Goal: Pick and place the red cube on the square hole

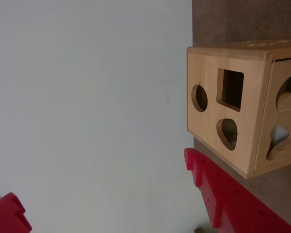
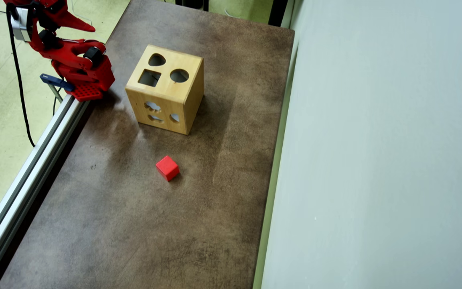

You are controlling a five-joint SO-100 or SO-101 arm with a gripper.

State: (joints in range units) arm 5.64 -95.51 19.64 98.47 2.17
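Observation:
The red cube lies on the brown table in the overhead view, in front of the wooden shape-sorter box. The box's top has a square hole, a round hole and a heart-shaped hole. My red gripper is raised at the far left corner, well away from the cube. In the wrist view the gripper is open and empty, its fingers wide apart. The box and its square hole show at the right of that view. The cube is out of the wrist view.
A pale grey wall runs along the table's right side and fills most of the wrist view. An aluminium rail borders the left edge, with the arm's base and a blue clamp at its far end.

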